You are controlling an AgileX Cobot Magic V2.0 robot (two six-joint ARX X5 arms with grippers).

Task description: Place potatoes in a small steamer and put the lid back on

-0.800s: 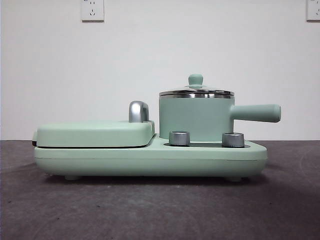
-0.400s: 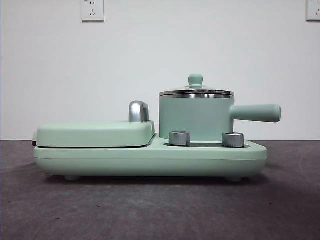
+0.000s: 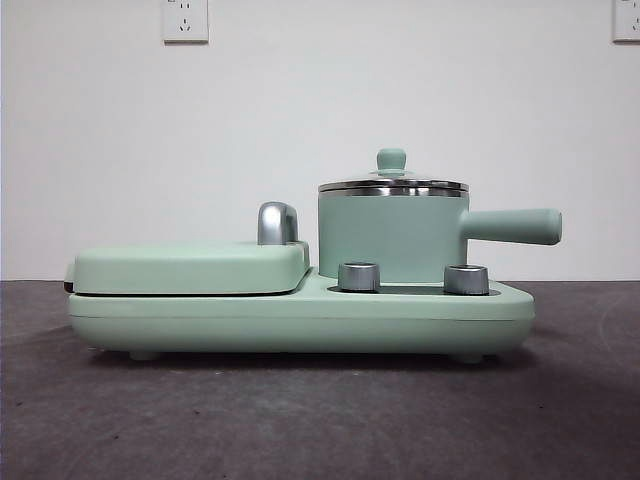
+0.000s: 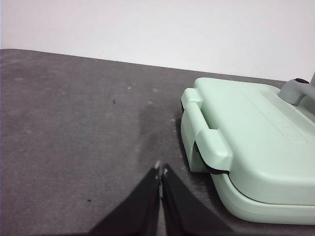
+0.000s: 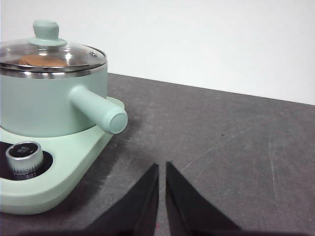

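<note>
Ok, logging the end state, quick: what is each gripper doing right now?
Left gripper: shut, holding nothing, over bare table beside the griddle.
Right gripper: shut, holding nothing, near the steamer's handle.

We saw a bare test room: plain white wall [image 3: 400, 80], wall sockets [image 3: 185, 20], dark grey tabletop [image 3: 300, 420].

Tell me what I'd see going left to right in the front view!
Griddle cover → chrome handle → first dial → second dial → steamer's side handle. The lid sits on the small steamer.
</note>
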